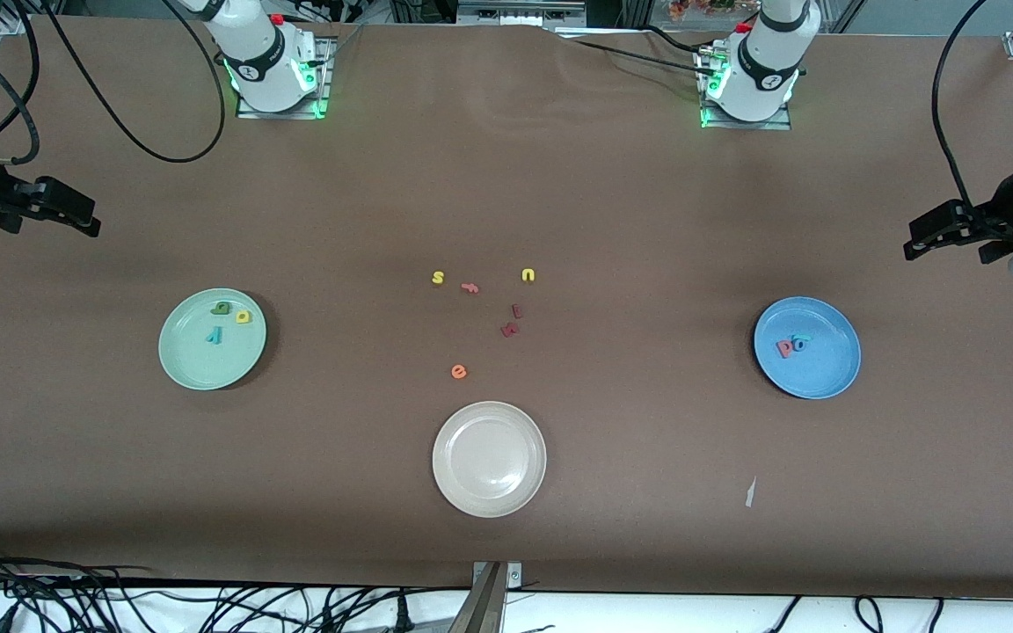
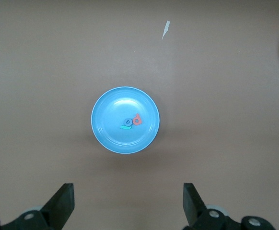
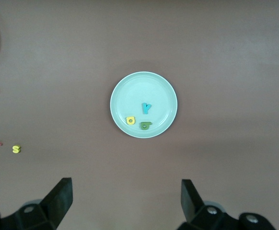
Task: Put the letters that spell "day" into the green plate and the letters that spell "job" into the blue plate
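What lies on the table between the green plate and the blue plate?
In the front view, loose letters lie between the green plate and the blue plate: yellow "s", yellow "u", orange "e", dark red letters.

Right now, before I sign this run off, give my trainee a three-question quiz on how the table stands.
1. True or false: the green plate holds the dark green "d", the yellow "a" and the teal "y".
2. Which plate holds no letters? A) the blue plate B) the beige plate C) the green plate
3. Fill in: both the left end effector and the right end effector are ____ and hold nothing.

Key: 1 true; 2 B; 3 open.
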Controlling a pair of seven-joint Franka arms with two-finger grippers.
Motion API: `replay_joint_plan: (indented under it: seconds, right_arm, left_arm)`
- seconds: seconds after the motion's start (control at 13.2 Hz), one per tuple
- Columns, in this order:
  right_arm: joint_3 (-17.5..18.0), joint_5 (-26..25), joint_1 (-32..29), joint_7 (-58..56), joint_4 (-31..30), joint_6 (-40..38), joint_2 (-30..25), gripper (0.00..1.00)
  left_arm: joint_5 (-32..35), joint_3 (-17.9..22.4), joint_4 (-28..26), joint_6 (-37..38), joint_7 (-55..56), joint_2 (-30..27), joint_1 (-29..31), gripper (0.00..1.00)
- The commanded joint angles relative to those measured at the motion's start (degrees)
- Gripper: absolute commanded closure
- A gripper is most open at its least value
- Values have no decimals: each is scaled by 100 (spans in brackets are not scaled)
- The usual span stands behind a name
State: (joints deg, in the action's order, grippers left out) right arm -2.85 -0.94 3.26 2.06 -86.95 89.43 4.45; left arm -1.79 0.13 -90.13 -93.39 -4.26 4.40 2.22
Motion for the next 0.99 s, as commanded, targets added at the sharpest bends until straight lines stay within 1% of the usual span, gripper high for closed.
replay_joint_plan:
  seconds: [0.0,0.91]
  right_arm:
    - [12,50,26,-83,187,-49,82,0]
    - [-5,50,8,-57,187,-49,135,0]
  left_arm:
    - [-59,-4,-30,-48,-478,-18,112,0]
    - [-59,-22,-22,-100,-479,-9,42,0]
